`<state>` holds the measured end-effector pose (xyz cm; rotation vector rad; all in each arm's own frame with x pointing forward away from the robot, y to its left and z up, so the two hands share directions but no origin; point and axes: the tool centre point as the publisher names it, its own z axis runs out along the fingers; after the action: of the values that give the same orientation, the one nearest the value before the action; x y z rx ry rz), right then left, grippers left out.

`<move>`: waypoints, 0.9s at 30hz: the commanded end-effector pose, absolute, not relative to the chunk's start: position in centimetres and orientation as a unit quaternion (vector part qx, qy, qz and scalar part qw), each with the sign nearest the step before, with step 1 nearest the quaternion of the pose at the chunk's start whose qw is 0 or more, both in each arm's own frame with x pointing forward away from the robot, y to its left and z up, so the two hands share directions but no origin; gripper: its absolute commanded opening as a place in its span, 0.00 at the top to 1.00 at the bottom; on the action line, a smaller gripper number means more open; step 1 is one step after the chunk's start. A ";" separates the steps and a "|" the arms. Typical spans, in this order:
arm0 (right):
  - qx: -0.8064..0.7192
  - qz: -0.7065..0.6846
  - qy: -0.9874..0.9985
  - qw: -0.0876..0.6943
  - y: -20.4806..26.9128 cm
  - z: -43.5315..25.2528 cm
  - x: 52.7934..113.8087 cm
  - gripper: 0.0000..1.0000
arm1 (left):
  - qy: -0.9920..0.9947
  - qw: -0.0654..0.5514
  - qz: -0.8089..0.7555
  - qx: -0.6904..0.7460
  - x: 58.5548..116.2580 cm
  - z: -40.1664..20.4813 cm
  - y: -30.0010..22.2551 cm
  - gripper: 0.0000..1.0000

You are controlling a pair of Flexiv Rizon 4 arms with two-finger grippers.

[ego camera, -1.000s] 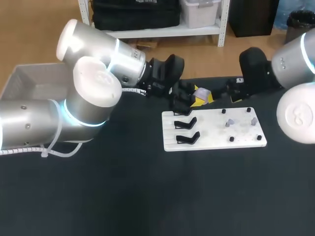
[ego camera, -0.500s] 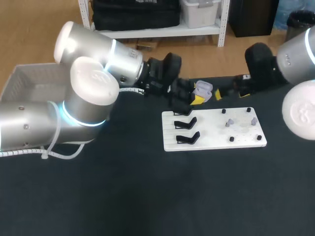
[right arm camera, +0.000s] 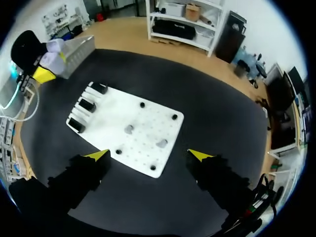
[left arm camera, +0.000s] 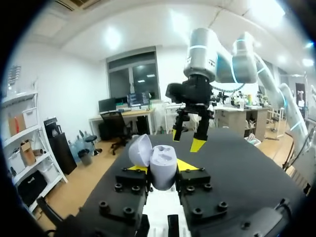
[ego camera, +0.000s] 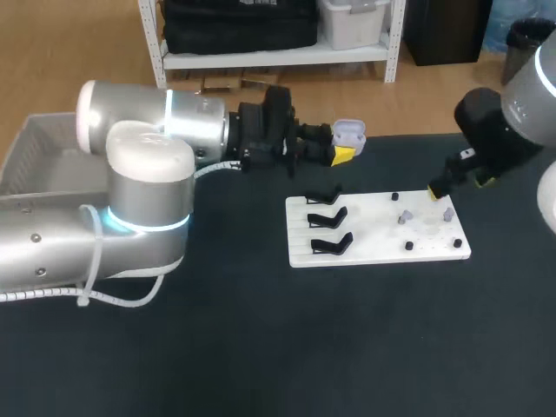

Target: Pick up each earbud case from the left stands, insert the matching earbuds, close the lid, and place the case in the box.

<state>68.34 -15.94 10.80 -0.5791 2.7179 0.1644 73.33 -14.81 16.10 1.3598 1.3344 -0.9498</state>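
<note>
The black table (ego camera: pixel 261 347) is carrying a white board (ego camera: pixel 365 248). The earbud case (left arm camera: pixel 163 165) is sitting lid-open between the left gripper's (ego camera: pixel 340 153) fingers, which are clamping it, raised just beyond the board. The right gripper (right arm camera: pixel 148 155) is hovering wide open and empty above the earbuds (right arm camera: pixel 129 129). A misaligned pinch could knock an earbud over or let it slip out.

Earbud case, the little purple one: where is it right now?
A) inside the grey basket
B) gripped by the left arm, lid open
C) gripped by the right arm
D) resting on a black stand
B: the earbud case is clamped in the left gripper, held clear of the table with its lid swung open, while the right gripper is open and empty.
</note>
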 end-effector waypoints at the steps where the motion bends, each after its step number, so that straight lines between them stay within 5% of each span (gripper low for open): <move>1: -0.172 -0.129 0.965 0.152 -16.2 11.5 67.7 0.00 | 0.544 0.502 -0.393 0.545 72.8 16.7 -14.5 1.00; 27: -0.144 -0.127 0.974 0.123 -16.9 7.5 69.4 0.00 | 0.537 0.511 -0.422 0.522 72.9 17.9 -14.1 1.00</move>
<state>68.67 -17.27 8.25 -0.4255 2.8334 -0.3599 72.94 -14.11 18.11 1.2612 1.2992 -1.0161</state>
